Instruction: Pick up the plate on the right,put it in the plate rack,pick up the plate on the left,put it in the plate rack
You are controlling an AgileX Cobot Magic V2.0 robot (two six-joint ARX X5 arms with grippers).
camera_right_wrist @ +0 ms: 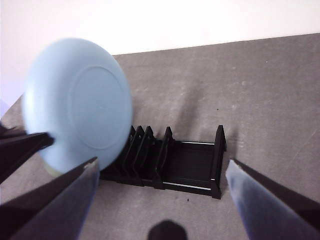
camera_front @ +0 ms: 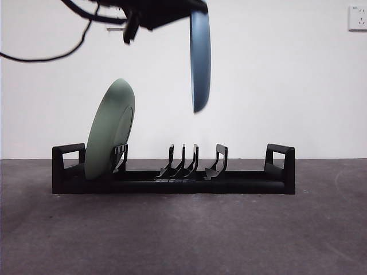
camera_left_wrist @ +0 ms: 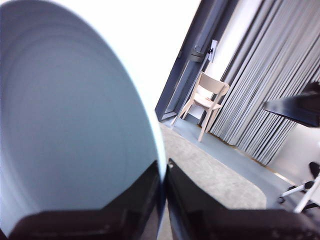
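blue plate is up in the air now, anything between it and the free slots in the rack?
Nothing visible. The left gripper holds the blue plate on edge above the plate rack, over the free middle prongs. The green plate already leans in the slot at one end, off to the side of the drop path.

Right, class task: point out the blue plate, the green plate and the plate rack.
blue plate (camera_front: 200, 60), front view, its hanging edge.
green plate (camera_front: 109, 132), front view, middle of its back.
plate rack (camera_front: 280, 163), front view, its end handle.
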